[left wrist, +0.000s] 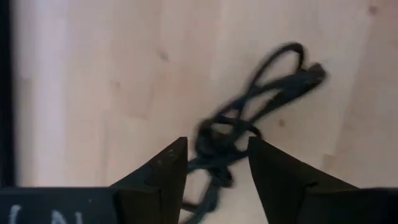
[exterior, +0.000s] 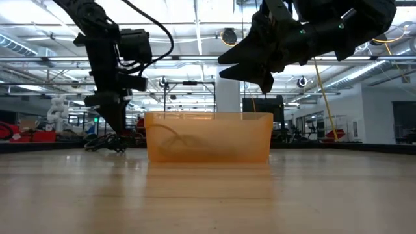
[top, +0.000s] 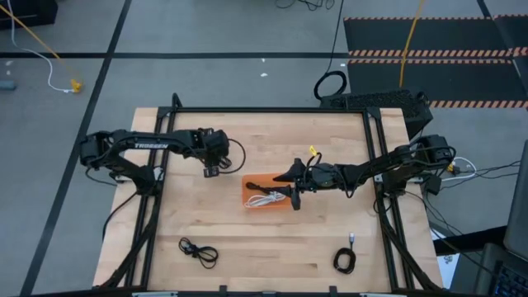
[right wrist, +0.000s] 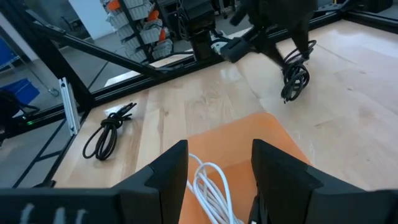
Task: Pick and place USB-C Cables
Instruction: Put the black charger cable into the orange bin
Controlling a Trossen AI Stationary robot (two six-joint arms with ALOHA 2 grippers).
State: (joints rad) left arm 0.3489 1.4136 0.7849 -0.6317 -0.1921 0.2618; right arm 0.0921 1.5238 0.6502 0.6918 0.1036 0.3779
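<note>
My left gripper (top: 213, 171) (left wrist: 217, 163) points down at the table's far left part. It is open, with its fingers on either side of the knotted middle of a black USB-C cable (left wrist: 273, 87) (right wrist: 293, 78), whose looped end lies out on the wood. My right gripper (top: 294, 186) (right wrist: 219, 169) hangs open above the orange tray (top: 252, 183) (exterior: 208, 140) at the table's middle. A white cable (top: 264, 199) (right wrist: 211, 183) lies coiled on the tray's floor, just under those fingers. My left gripper comes at the black cable from above, pointing down, its fingers straddling the knotted coil (left wrist: 219, 134). The coil reaches close to one finger (left wrist: 267, 168), but I cannot tell whether either finger touches it. The cable's far loop lies on the table.
Two more black cable coils lie near the table's near edge, one left of centre (top: 198, 250) (right wrist: 109, 130) and one toward the right (top: 344, 261). A black frame runs round the tabletop. Bare wood lies between the tray and the near coils.
</note>
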